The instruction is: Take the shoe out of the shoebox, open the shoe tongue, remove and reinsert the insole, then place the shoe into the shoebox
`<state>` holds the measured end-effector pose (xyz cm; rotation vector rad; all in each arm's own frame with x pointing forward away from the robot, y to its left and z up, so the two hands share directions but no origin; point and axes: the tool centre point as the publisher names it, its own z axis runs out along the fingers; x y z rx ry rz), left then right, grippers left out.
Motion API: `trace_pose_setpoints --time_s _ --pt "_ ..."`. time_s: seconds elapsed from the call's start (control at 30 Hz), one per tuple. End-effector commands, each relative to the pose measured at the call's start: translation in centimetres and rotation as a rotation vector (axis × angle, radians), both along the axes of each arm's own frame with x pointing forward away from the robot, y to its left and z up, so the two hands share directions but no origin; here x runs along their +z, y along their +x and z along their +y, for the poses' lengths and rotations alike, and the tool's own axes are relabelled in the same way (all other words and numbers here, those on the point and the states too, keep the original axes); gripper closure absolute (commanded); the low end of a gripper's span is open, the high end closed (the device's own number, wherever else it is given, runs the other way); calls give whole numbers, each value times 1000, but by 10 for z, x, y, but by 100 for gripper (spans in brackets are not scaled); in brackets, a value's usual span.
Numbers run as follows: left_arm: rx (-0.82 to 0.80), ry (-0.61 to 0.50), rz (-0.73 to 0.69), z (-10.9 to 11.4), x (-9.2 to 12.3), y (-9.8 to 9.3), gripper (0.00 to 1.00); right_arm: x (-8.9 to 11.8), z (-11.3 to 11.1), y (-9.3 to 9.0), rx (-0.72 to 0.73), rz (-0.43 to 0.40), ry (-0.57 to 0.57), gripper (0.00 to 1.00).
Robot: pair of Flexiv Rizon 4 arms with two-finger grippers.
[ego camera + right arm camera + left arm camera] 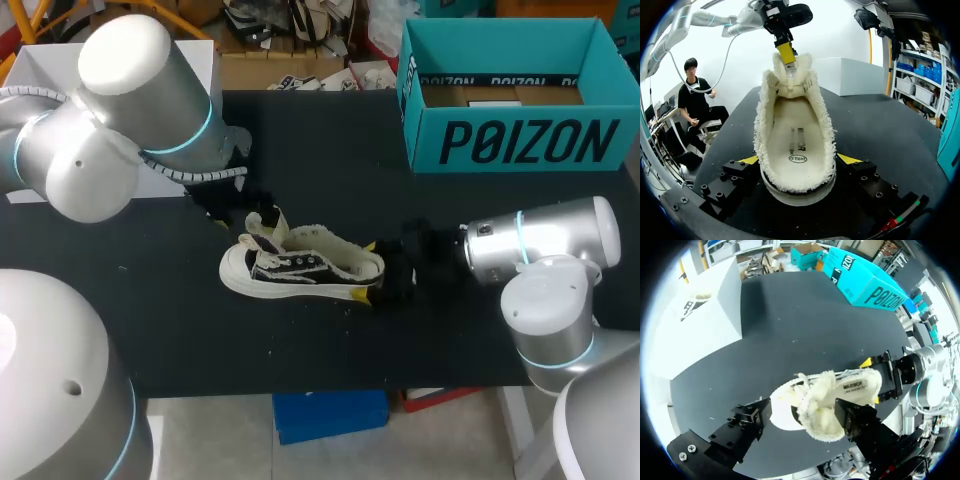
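Apart from the shoe, bare black table [330,150] lies open on every side of the right gripper [365,271], which is clamped on the heel of the shoe [300,268] from both sides. The teal shoebox [520,140] is set well apart, off to that gripper's side, by the table's edge. The left gripper [801,415] is placed at the raised tongue [789,75], though it is not grasping it. The shoe is seen upright ahead of the right gripper, with white sole, black canvas, cream fleece lining and the insole [796,145] lying inside.

Seen three ways.
From high behind, down onto the black table [330,130]; from the left wrist, close above the cream fleece-lined shoe [820,400]; from the right wrist, low at its heel, facing toeward; all sharing the shoe.
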<state>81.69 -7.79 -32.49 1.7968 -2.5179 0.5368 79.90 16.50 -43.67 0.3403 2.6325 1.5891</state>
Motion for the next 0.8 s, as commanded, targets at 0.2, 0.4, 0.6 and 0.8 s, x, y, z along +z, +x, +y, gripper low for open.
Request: trace_pose_setpoints --time_s 0.2,0.4,0.6,0.8 --pt "-597 -90 31 -12 29 -3 100 -2 1 0 -1 1 -1 100" --pt "-982 -19 147 -35 40 2 100 -2 1 0 -1 1 -1 100" --pt "-1188 59 210 -58 44 15 100 -2 1 0 -1 1 -1 100" --pt "-1188 59 210 -58 44 15 100 -2 1 0 -1 1 -1 100"
